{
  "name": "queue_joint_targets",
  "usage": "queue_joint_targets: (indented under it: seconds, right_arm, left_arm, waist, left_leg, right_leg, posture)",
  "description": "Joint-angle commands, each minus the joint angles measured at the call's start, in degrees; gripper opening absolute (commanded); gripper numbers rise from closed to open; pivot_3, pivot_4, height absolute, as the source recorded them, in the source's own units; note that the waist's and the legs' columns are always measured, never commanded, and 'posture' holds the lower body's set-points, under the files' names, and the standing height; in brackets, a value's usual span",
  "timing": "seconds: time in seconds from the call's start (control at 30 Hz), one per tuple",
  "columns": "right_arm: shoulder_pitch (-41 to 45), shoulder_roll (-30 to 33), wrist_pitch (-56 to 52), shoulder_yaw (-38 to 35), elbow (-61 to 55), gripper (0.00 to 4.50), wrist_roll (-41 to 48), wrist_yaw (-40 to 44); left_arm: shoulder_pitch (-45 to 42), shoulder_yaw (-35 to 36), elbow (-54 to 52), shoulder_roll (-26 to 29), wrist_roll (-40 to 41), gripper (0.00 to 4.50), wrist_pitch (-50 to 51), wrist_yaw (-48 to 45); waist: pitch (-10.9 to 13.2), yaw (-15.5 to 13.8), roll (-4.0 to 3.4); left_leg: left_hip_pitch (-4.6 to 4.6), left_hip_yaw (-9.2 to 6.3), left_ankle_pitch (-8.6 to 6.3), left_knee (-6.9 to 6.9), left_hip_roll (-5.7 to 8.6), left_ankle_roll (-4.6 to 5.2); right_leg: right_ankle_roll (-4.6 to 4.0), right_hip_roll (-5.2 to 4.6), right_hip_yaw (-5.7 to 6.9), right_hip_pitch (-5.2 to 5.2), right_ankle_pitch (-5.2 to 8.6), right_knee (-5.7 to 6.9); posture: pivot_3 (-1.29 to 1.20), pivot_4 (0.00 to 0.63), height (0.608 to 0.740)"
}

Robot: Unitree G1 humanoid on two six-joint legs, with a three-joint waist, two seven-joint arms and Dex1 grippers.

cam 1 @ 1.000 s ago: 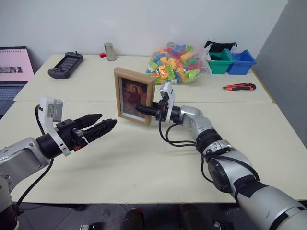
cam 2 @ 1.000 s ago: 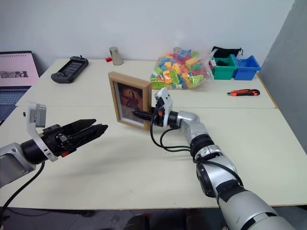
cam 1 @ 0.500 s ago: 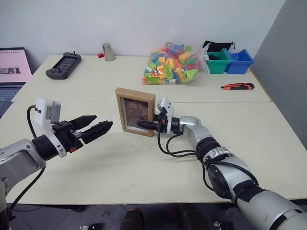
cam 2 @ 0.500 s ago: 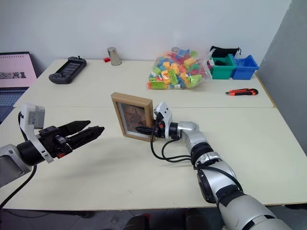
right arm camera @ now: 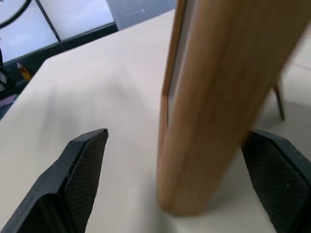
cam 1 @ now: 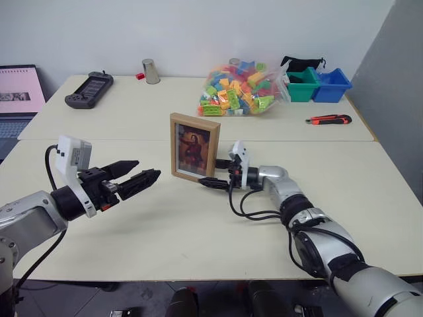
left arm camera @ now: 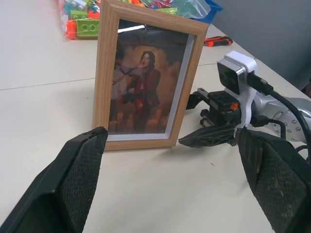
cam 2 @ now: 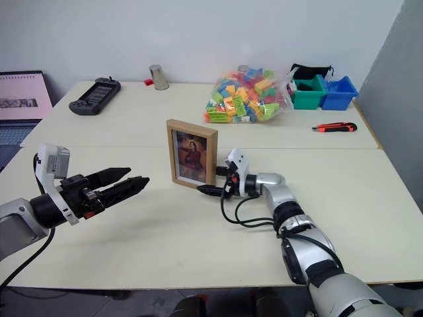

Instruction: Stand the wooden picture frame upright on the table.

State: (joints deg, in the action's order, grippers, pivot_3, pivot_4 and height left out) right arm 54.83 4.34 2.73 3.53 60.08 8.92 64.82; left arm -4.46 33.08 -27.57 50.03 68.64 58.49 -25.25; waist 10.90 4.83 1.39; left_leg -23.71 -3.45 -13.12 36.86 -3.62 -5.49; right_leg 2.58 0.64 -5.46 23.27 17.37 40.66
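- Frame [cam 1: 195, 146] stands upright on table [cam 1: 198, 224], picture facing the robot.
- Right gripper [cam 1: 219, 173] spread wide around its edge, gripping nothing.
- Left gripper [cam 1: 142, 177] open, empty, well apart.
- Probably light, rigid, easily tipped; best held by the wooden side rails.

We find no readable text, label, brand, number or sign here; the laptop screen [cam 1: 18, 89] at the far left shows a pink page with a dark band, too small for us to read; the wooden picture frame [cam 1: 195, 147] carries a portrait picture, no lettering we can make out; the handheld console [cam 1: 89, 90], the box cutter [cam 1: 329, 119] and the bag of coloured blocks [cam 1: 241, 89] show no legible markings.
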Motion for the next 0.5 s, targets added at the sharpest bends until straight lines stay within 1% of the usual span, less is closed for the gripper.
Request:
queue_joint_targets:
  seconds: [0.03, 0.1, 0.2, 0.33, 0.43, 0.5]
  right_arm:
    - [-2.9, 2.8, -2.4, 0.9, -8.5, 4.45, -0.2, 2.6]
    - [-7.2, 7.8, -5.2, 1.9, -17.2, 4.45, -0.6, 5.1]
    - [-12.0, 14.0, -10.6, 2.5, -28.4, 4.45, -0.2, 6.6]
    - [-17.4, 23.7, -22.9, 1.4, -48.2, 4.45, 1.9, 6.3]
    - [-17.4, 26.3, -32.9, -0.1, -57.8, 4.45, 5.3, 3.8]
    - [-16.3, 26.4, -39.6, -1.8, -62.6, 4.45, 8.4, 1.0]
  left_arm:
    - [-1.0, -0.5, -0.6, 0.6, -0.9, 4.50, -1.9, -1.2]
    - [-1.8, -1.1, 0.3, 0.9, -1.7, 4.50, -2.2, -1.2]
    - [-2.5, -1.3, 1.5, 1.4, -2.4, 4.50, -2.2, -1.7]
    - [-2.8, -2.0, 4.1, 3.0, -5.5, 4.50, -3.1, -4.2]
    - [-3.9, -2.7, 6.6, 3.7, -7.6, 4.50, -3.6, -5.5]
    - [-6.2, -3.3, 9.3, 3.5, -8.3, 4.50, -2.8, -4.6]
  waist:
    - [0.0, 0.0, 0.00]
    - [0.0, -0.1, 0.00]
    - [0.0, -0.6, -0.02]
    - [0.0, -0.7, -0.06]
    - [0.0, 0.0, -0.07]
    - [0.0, 0.1, -0.06]
  left_leg:
    - [0.00, 0.01, 0.00, 0.00, 0.00, 0.00]
    - [0.00, 0.01, 0.00, -0.01, -0.01, 0.00]
    - [-0.05, 0.00, 0.00, 0.00, 0.03, 0.00]
    - [-0.09, 0.02, 0.00, -0.03, 0.00, 0.00]
    - [-0.01, 0.03, -0.01, -0.07, -0.06, 0.02]
    - [0.05, 0.01, -0.01, -0.11, -0.09, 0.03]
  right_leg:
    - [0.00, 0.00, -0.01, 0.00, 0.00, -0.02]
    - [0.00, 0.00, 0.00, 0.00, 0.00, -0.02]
    - [0.01, -0.01, -0.02, -0.01, 0.00, -0.08]
    - [0.01, 0.01, -0.03, 0.00, 0.01, -0.25]
    - [0.00, 0.09, -0.11, 0.00, 0.02, -0.26]
    - [-0.01, 0.16, -0.13, 0.00, 0.03, -0.25]
  posture:
    - [0.00, 0.150, 0.740]
    - [0.00, 0.150, 0.740]
    - [0.00, 0.150, 0.740]
    - [0.00, 0.150, 0.740]
    - [0.00, 0.150, 0.740]
    - [0.00, 0.150, 0.740]
